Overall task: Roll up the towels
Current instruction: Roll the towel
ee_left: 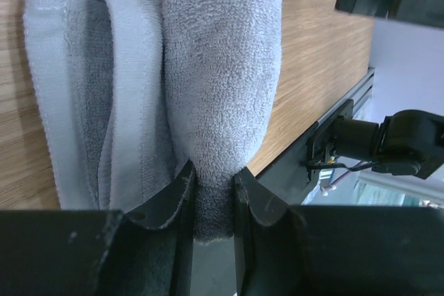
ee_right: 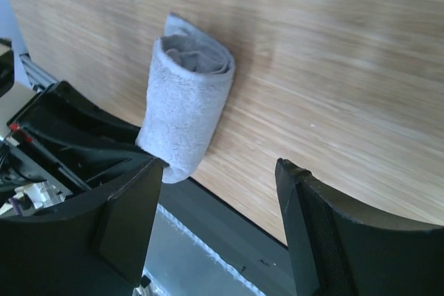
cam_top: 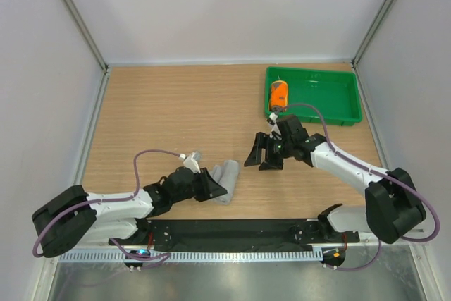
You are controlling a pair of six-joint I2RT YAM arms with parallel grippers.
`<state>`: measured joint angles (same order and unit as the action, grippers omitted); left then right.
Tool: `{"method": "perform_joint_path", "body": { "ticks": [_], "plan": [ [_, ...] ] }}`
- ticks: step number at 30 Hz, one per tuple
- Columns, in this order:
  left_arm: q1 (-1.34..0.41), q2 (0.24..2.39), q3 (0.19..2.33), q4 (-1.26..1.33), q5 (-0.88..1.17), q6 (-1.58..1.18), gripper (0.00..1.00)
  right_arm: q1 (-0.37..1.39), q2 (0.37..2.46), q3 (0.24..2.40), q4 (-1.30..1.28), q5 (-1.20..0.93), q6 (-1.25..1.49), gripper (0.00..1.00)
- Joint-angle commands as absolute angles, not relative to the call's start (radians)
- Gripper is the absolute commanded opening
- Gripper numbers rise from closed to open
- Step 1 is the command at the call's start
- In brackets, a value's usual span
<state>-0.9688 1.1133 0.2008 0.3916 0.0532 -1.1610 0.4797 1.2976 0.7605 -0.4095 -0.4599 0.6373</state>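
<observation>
Item one, nearest me: left gripper (ee_left: 211, 178), reaching low and almost flat along the table (cam_top: 176, 111) from the near edge, jaws pinched on the near end of the grey towel (ee_left: 222, 67).

Item two: the grey towel itself, lying close to the front edge as a loose roll with its layers showing at the far end. I judge it light, soft and limp terry, so it should slump and unwind if let go. I would hold it at an end across the full thickness of the layers, not by a single flap.

Item three: right gripper (cam_top: 264, 154), mid-table, arm stretched out leftward, jaws spread wide and empty, hanging above the wood and clear of the roll.

Item four, farthest: orange towel (cam_top: 279, 94), a compact bundle in the left end of the green tray (cam_top: 331, 119) at the far right. It looks equally soft, though its detail is too small for me to read.
</observation>
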Motion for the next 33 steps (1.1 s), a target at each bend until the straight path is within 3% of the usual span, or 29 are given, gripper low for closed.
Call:
{"method": "perform_joint_path", "body": {
  "ticks": [1, 11, 26, 33],
  "plan": [
    [-0.954, 1.123, 0.181, 0.460, 0.081, -1.268, 0.07, 0.551, 1.298, 0.724, -0.232, -0.506, 0.715, 0.73],
    [-0.911, 1.108, 0.129, 0.351, 0.046, -1.390, 0.06, 0.687, 1.439, 0.699, -0.080, -0.437, 0.767, 0.73],
    [-0.839, 1.065, 0.115, 0.241, 0.081, -1.408, 0.12, 0.742, 1.654, 0.672, 0.245, -0.506, 0.839, 0.77],
    [-0.833, 1.072, 0.130, 0.200, 0.084, -1.353, 0.18, 0.762, 1.730, 0.681, 0.304, -0.511, 0.859, 0.51]
  ]
}}
